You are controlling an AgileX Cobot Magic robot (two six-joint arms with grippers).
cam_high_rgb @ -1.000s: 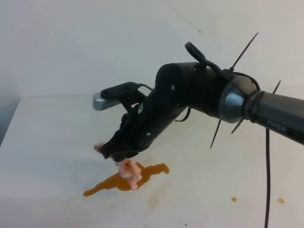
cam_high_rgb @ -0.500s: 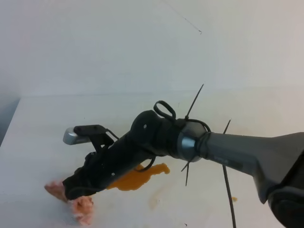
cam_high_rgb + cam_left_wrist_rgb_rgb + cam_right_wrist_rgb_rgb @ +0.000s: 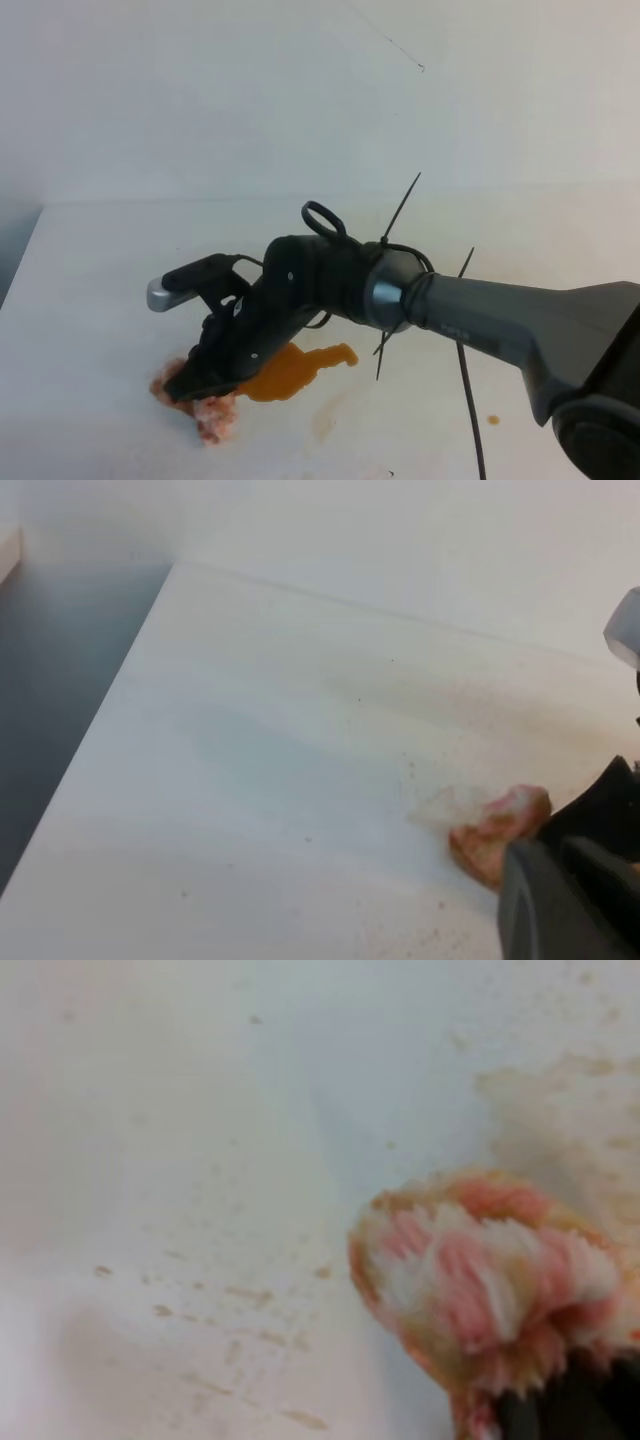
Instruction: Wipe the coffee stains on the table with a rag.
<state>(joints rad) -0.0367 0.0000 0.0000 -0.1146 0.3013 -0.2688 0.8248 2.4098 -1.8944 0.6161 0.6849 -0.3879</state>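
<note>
Right wrist view puts us almost on top of the rag [image 3: 490, 1280]: a fluffy pink-and-white lump, tinged orange-brown at the edges, pinched at its rear by the dark fingers [image 3: 560, 1410] at the bottom corner. It bunches forward of the grip, which looks deliberate, since the loose end is what meets the table [image 3: 150, 1160]. Tan specks and a faint smear dot the white surface around it.

Pulling back to the exterior high view, the right gripper [image 3: 195, 385] is clamped on the rag [image 3: 205, 405] and angled steeply down, pressing the cloth onto the table [image 3: 90, 280] at the left end of the coffee stains [image 3: 295, 368]. Most of the orange-brown puddle lies beside and behind the fingers, unwiped, so the job looks barely under way. One small drop sits well apart to the right.

From the left wrist view, the rag [image 3: 495, 830] shows low on the table, with only bare surface beyond; the left gripper's fingers show at the bottom right corner.
</note>
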